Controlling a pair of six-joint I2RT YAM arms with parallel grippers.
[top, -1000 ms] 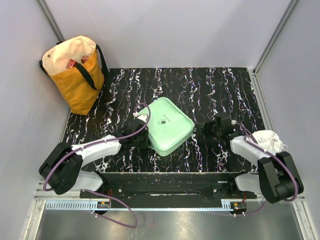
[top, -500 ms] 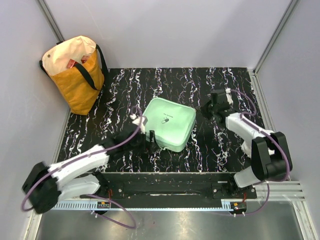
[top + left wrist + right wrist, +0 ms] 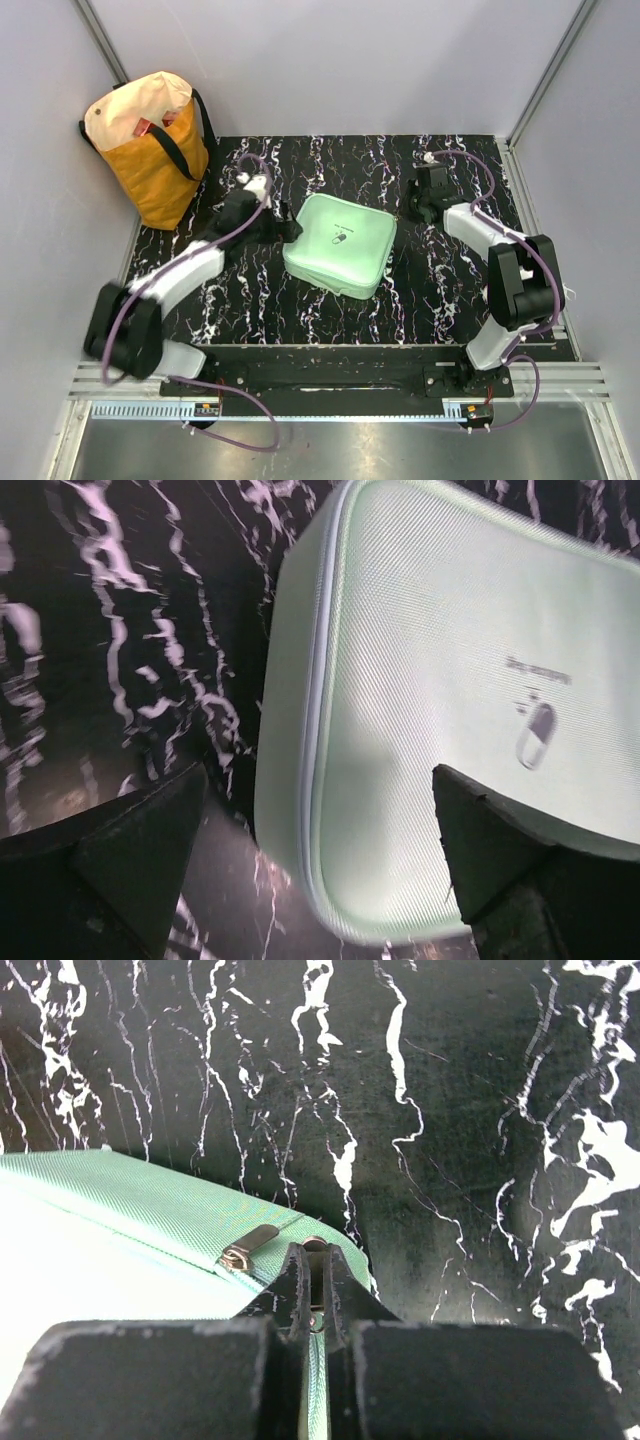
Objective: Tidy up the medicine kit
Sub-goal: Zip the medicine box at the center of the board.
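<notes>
top view: bright, even, diffuse light, shadows faint, all sharp but the motion-blurred left arm | left wrist: mint-green fabric zip case [image 3: 450, 680] glares near-white across its lid, black white-veined marble table [image 3: 120, 630] smeared at picture's left, fingers [image 3: 130, 860] of left gripper [image 3: 318, 775] dark, unfocused | right wrist: veins crisp, case overexposed lower left, right gripper [image 3: 313, 1255] black, soft

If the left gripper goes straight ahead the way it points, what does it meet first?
The green case; its corner lies between the open fingers of the left gripper, though depth is unclear.
</notes>
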